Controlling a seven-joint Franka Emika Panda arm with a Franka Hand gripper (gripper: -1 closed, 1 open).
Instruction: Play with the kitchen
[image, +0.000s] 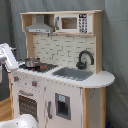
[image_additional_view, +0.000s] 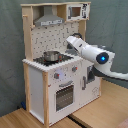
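Plainly, no legible writing shows on the tall white-and-wood toy kitchen (image: 60, 75) (image_additional_view: 55, 70) — the end effector's (image_additional_view: 70, 43) grip I cannot tell.

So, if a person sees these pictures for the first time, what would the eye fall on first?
Most likely the tall toy kitchen of white panels and light wood, which fills the middle of both exterior views. Next, the white robot arm with its glowing blue light, reaching over the counter from the second exterior view's right. A small metal pot stands on the stove, and a black faucet curves over the grey sink.
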